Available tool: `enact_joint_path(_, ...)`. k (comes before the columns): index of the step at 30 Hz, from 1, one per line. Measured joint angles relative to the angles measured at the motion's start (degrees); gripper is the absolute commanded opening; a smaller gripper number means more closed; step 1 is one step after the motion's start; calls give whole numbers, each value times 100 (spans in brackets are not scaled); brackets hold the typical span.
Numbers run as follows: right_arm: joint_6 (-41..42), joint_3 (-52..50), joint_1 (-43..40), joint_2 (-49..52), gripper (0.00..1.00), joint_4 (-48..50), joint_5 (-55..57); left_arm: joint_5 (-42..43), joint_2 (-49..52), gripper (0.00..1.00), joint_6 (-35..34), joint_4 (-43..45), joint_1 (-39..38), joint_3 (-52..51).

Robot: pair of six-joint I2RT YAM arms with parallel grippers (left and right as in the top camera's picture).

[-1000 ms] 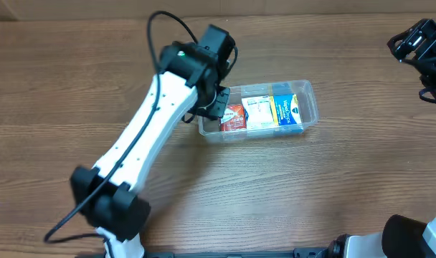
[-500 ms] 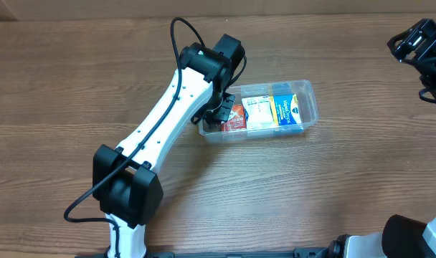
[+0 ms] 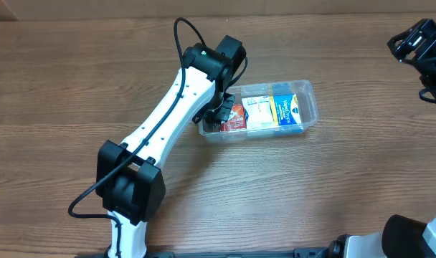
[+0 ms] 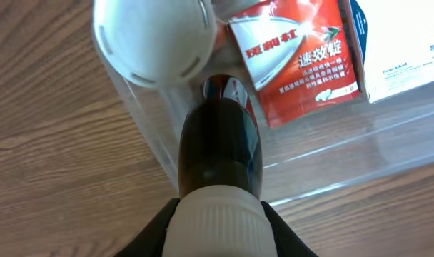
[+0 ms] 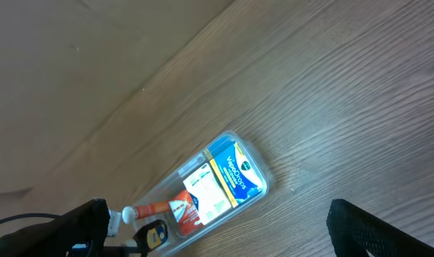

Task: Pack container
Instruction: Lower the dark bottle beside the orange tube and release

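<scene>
Near the middle of the wooden table (image 3: 311, 186) sits the container (image 3: 313, 107), a clear tub lying long-ways from left to right. Inside it are a red box (image 3: 234, 118), a white box (image 3: 258, 112) and a blue box (image 3: 286, 110), side by side. The left arm reaches up from its base at the near left, straight and slanted, then bends down at the wrist over the tub's left end. The left gripper (image 3: 219, 109) has its jaws clamped on the white cap of a dark brown bottle (image 4: 220, 153) (its far end points at the red box). I cannot tell if the bottle touches the tub's floor. The right gripper (image 3: 417, 41) hangs at the far right, well apart from the tub, its fingers (image 5: 374, 225) spread wide.
</scene>
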Motion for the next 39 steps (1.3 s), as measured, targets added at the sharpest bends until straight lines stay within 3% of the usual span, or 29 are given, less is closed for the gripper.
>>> enact_joint_path(39, -2, 0, 0, 0, 100, -4, 4, -116, 2, 38, -109, 188, 0, -382)
